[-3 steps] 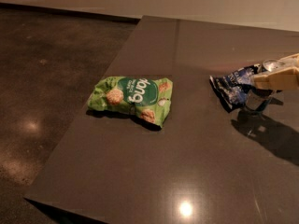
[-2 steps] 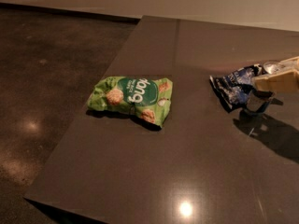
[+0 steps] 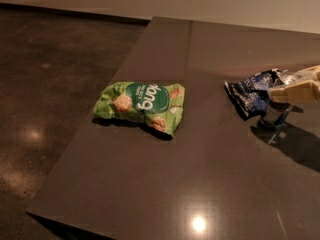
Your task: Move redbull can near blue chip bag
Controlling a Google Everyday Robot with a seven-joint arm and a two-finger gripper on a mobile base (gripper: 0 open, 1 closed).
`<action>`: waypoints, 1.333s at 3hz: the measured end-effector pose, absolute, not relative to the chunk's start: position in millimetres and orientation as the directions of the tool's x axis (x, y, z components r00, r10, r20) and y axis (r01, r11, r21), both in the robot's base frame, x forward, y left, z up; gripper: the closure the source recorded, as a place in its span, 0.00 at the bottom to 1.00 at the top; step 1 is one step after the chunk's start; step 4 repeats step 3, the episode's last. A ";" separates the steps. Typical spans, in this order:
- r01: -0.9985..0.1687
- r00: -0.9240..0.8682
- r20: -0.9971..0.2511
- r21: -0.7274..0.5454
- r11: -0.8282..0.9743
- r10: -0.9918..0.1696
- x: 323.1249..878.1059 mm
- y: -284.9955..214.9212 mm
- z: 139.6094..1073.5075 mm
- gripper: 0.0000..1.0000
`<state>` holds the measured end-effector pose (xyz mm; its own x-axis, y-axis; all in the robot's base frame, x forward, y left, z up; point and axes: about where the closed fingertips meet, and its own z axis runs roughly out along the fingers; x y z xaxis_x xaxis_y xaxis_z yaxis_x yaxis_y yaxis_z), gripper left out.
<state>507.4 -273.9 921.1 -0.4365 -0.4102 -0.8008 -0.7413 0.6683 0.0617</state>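
Note:
The redbull can (image 3: 274, 115) stands on the dark table right next to the blue chip bag (image 3: 250, 95), at the bag's right end. My gripper (image 3: 278, 85) reaches in from the right edge with its beige fingers (image 3: 295, 92) opening around the can's upper part. The near finger hides the middle of the can, and only the can's lower body and a bit of its silver top show. The can's base looks to be at the table surface.
A larger green snack bag (image 3: 141, 104) lies in the middle of the table (image 3: 200, 184). The table's left edge runs diagonally with dark floor (image 3: 50, 84) beyond it. A pale wall stands behind.
The gripper and can have moved slightly down and towards the blue chip bag; the bags have not moved.

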 end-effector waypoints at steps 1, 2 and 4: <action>-0.742 -0.440 -0.801 0.069 0.667 -0.407 507.9 -273.4 917.6 0.25; -0.745 -0.439 -0.800 0.070 0.663 -0.409 508.6 -270.4 917.3 0.00; -0.745 -0.439 -0.800 0.070 0.663 -0.409 508.6 -270.3 917.3 0.00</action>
